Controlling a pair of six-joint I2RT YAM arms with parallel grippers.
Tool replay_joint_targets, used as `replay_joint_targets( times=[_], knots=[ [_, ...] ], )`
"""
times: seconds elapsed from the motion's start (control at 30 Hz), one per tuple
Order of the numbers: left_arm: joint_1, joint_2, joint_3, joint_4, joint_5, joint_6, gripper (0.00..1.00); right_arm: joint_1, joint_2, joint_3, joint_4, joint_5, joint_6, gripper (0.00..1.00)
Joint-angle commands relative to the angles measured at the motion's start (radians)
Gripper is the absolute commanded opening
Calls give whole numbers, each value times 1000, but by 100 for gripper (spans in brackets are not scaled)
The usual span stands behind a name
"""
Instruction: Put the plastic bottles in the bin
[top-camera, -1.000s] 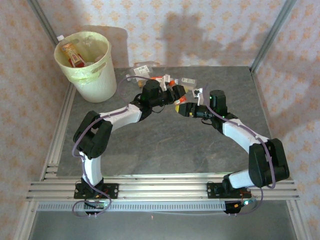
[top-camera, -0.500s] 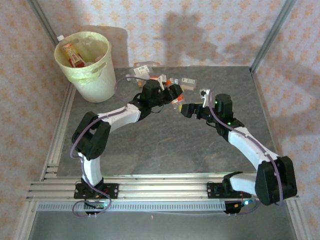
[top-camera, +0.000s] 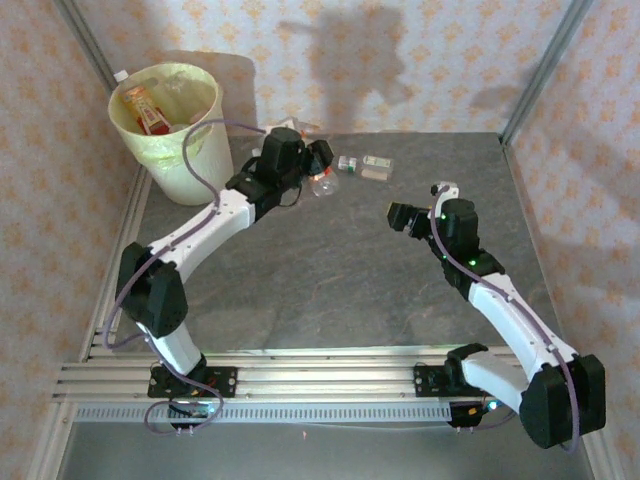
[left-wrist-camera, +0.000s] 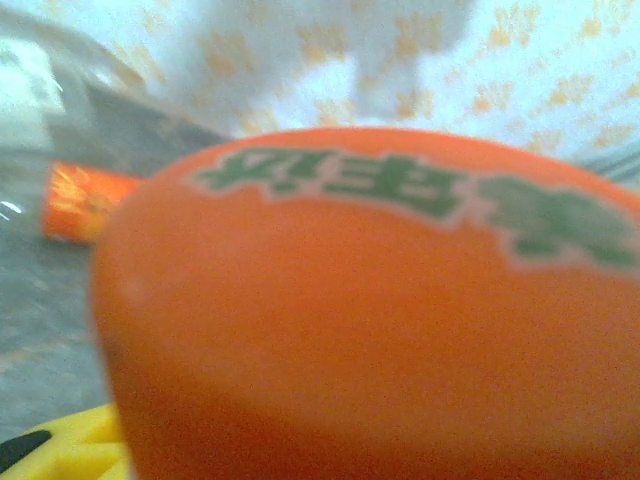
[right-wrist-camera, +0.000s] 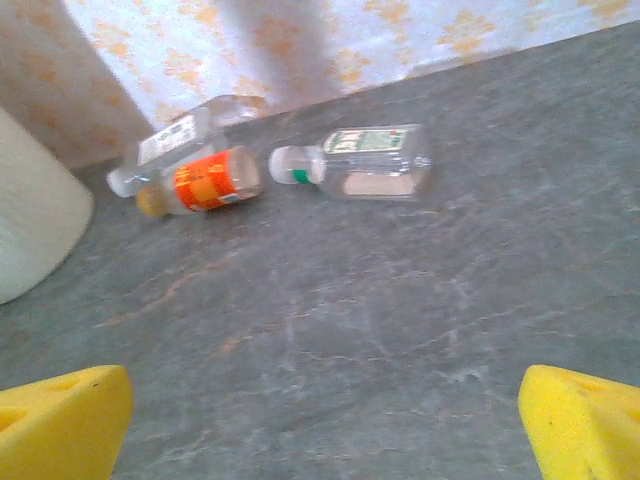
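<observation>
My left gripper (top-camera: 318, 172) is shut on a plastic bottle with an orange label (left-wrist-camera: 370, 300) that has green characters on it. It hangs over the back of the table, right of the bin (top-camera: 190, 165). The bin is a cream bucket with a pale green liner and holds bottles (top-camera: 150, 112). My right gripper (top-camera: 400, 214) stands open and empty above bare table, its yellow fingertips (right-wrist-camera: 585, 425) wide apart. Ahead of it lie an orange-labelled bottle (right-wrist-camera: 205, 180), a clear one (right-wrist-camera: 180, 135) behind that, and a white-capped clear bottle (right-wrist-camera: 365, 165).
The grey table (top-camera: 330, 290) ends at metal frame rails on the left (top-camera: 120, 260) and at the front. Patterned walls close the back and sides. One small bottle lies at the back middle. The bin's side (right-wrist-camera: 30, 220) shows at the left of the right wrist view.
The right gripper opened, let go of the orange-labelled bottle and drew back to the right. The left gripper closed on that bottle and swung it back and left, nearer the bin.
</observation>
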Motion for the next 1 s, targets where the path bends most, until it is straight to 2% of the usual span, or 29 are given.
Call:
replay_joint_targets(
  times=[0.0,0.07,0.17,0.3,0.37,0.57,0.8,0.97],
  knots=[
    [14,-49,106,-254,-244,123,54,3,-19,2,-48,117,-78,99],
    [25,-62,125,-283,-291,139,54,3,-17,8,-54,118,-120,99],
    [75,-87,133,-281,-256,127,55,-3,-15,26,-65,87,-188,99],
    [145,-115,161,-315,-296,112,55,-34,-15,32,-51,-50,-179,99],
    [181,-133,173,-332,-338,111,55,-41,-11,33,-48,-79,-151,99],
    [285,-157,192,-316,-459,157,56,-48,8,75,-114,-87,-129,99],
    [400,-106,305,-285,-425,210,56,-77,47,61,-80,-94,-100,99],
    [437,-30,426,-266,-519,292,56,-97,65,70,-85,-101,-95,99]
  ],
)
